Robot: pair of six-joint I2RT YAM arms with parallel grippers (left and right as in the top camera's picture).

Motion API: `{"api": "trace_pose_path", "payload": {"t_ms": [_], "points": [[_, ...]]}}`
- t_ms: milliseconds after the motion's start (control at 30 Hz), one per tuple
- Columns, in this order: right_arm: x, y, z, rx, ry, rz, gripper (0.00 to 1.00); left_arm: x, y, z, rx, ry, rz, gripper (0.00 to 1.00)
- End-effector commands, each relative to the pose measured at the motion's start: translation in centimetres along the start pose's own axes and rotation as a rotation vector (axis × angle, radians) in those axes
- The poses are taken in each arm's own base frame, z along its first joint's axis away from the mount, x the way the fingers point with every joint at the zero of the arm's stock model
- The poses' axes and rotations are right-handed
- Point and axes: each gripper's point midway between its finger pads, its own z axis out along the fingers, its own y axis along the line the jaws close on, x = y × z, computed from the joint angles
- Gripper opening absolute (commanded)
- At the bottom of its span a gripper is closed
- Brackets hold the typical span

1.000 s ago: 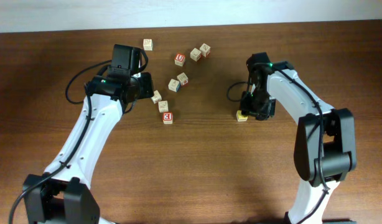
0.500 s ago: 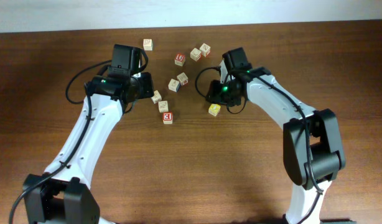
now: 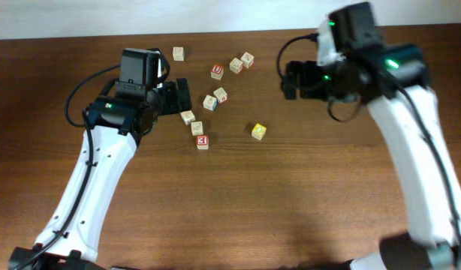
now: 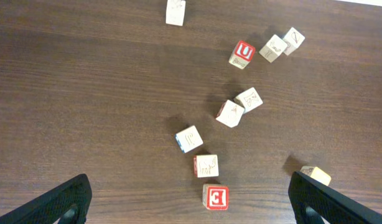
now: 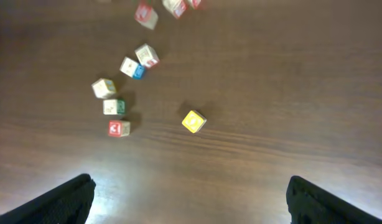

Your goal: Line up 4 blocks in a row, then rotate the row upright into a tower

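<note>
Hanging above the desk, both grippers are spread wide with nothing between their fingers. The left gripper hovers well off to the left-arm side of the yellow block. The right gripper is held high beyond that block, toward the far edge. The yellow block lies alone on the wood. The other nine blocks are scattered to its left-arm side, the red E block level with it and the red U block farther back.

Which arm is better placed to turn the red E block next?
Left. The left gripper, open, hangs near the red E block; the right gripper, also open, is farther off, beyond the yellow block.
</note>
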Motion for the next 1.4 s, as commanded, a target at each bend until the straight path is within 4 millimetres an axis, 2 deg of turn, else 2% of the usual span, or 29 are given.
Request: {"api": "trace_pose_path", "payload": {"t_ms": [0,100,167,333,433,500,533,600,667,733,833,867,967,1067,1200,1267,1367], "points": [[1.5,0.3,-7.7,-0.003,-0.137,-0.031,0.98,-0.7,0.2,-0.6,-0.004,-0.022,0.0,0.99],[3.2,0.6,-12.5,-0.03,-0.234,-0.045,0.98,-0.7,0.2,-0.6,-0.004,-0.022,0.0,0.99],[4.2,0.5,-14.1,-0.032,-0.258,-0.047,0.98,-0.7,0.2,-0.6,-0.004,-0.022,0.0,0.99],[4.9,-1.5,-16.1,0.069,-0.322,-0.034,0.98,-0.7,0.2,-0.6,-0.004,-0.022,0.0,0.99],[4.0,-3.7,-16.5,0.187,-0.376,-0.009,0.98,-0.7,0.2,-0.6,-0.004,-0.022,0.0,0.99],[2.8,-4.5,-16.7,0.19,-0.471,0.013,0.99,-0.7,0.2,-0.6,-0.004,-0.022,0.0,0.99],[2.2,-4.4,-16.5,0.153,-0.549,-0.048,0.98,-0.7,0.2,-0.6,-0.004,-0.022,0.0,0.99],[2.5,-4.1,-15.3,0.101,-0.64,-0.189,0.98,-0.7,0.2,-0.6,-0.004,-0.022,0.0,0.99],[4.2,-5.5,-13.0,0.117,-0.716,-0.255,0.98,-0.7,0.2,-0.6,-0.004,-0.022,0.0,0.99],[6.9,-7.3,-9.5,0.131,-0.771,-0.248,0.98,-0.7,0.2,-0.6,-0.004,-0.022,0.0,0.99],[10.1,-8.7,-5.5,0.128,-0.853,-0.261,0.98,-0.7,0.2,-0.6,-0.004,-0.022,0.0,0.99],[11.7,-9.4,-3.4,0.124,-0.904,-0.269,0.98,-0.7,0.2,-0.6,-0.004,-0.022,0.0,0.99],[14.5,-10.7,0.4,0.122,-0.94,-0.275,0.98,-0.7,0.2,-0.6,-0.004,-0.022,0.0,0.99],[16.1,-11.4,2.7,0.121,-0.942,-0.276,0.98,-0.7,0.2,-0.6,-0.004,-0.022,0.0,0.99],[17.3,-12.1,4.8,0.122,-0.933,-0.274,0.98,-0.7,0.2,-0.6,-0.004,-0.022,0.0,0.99],[17.0,-11.9,4.1,0.119,-0.976,-0.281,0.98,-0.7,0.2,-0.6,-0.004,-0.022,0.0,0.99],[17.0,-11.9,4.1,0.117,-0.975,-0.282,0.98,-0.7,0.2,-0.6,-0.004,-0.022,0.0,0.99]]}}
